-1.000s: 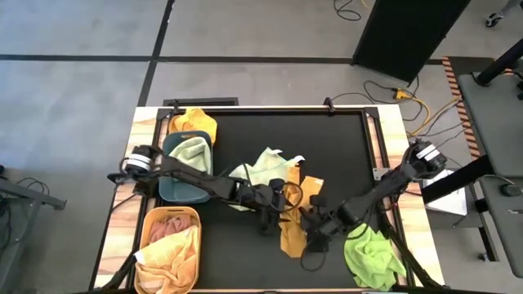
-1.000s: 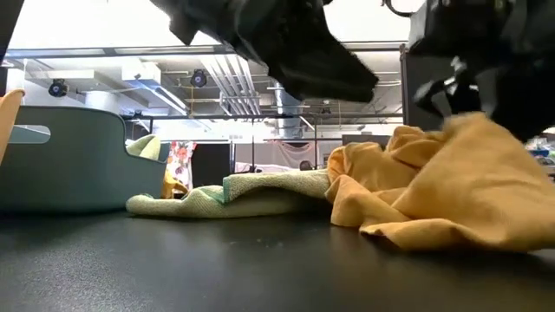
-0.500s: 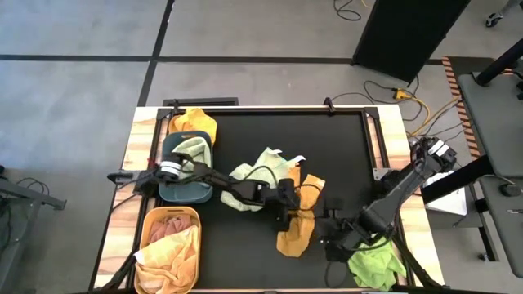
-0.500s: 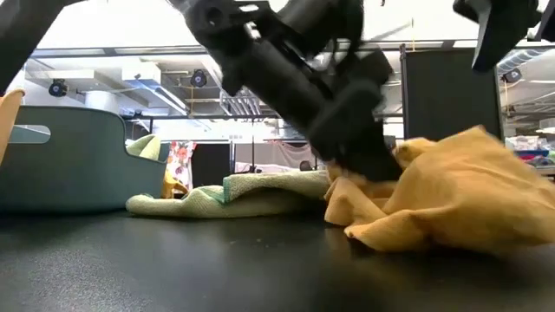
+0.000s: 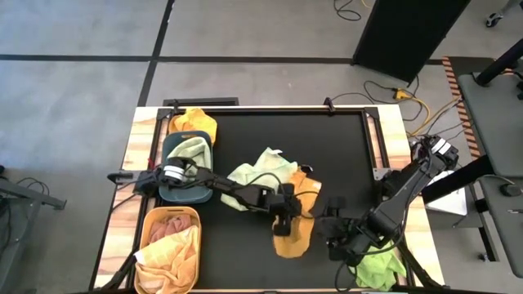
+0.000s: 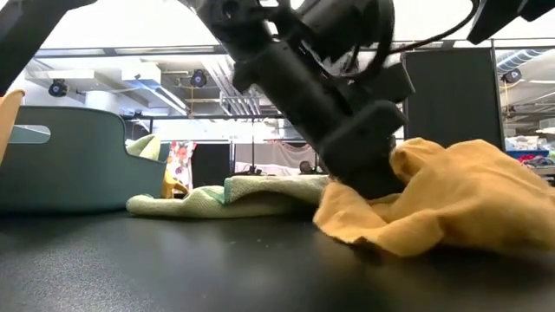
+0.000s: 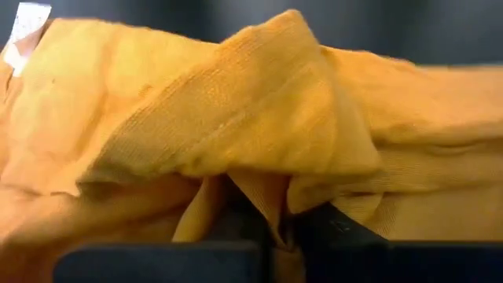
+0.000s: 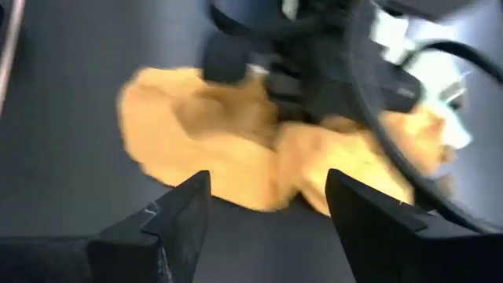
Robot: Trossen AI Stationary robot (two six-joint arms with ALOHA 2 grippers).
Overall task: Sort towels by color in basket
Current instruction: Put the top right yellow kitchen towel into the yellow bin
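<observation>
A mustard orange towel [image 5: 297,235] lies bunched on the black mat near the table's middle. My left gripper [image 5: 287,213] is down on its left side and shut on it; the low view shows the left gripper [image 6: 368,184] low over the heap. My right gripper [image 8: 267,220] stands open just right of the orange towel [image 8: 212,149], touching nothing. A pale mint towel [image 5: 260,170] lies flat on the mat just beyond. A lime green towel [image 5: 380,266] lies at the near right under my right arm. My left gripper pinches a raised fold of the orange towel [image 7: 263,196] between its two shut fingers, on the towel's left side. The fingers come slanting down from the table's left. The towel is slack and bunched, with its bulk [image 6: 460,208] resting on the mat.
A teal basket [image 5: 169,194] with a mint towel stands at the left under my left arm. An orange basket [image 5: 147,224] with peach and pink towels stands at the near left. Another orange towel [image 5: 194,122] sits at the far left corner.
My right gripper has opened, let go of the orange towel and drawn back toward the table's near right. My left gripper has come down onto the towel and shut on a fold. The towel has dropped from its raised heap and bunched lower on the mat.
</observation>
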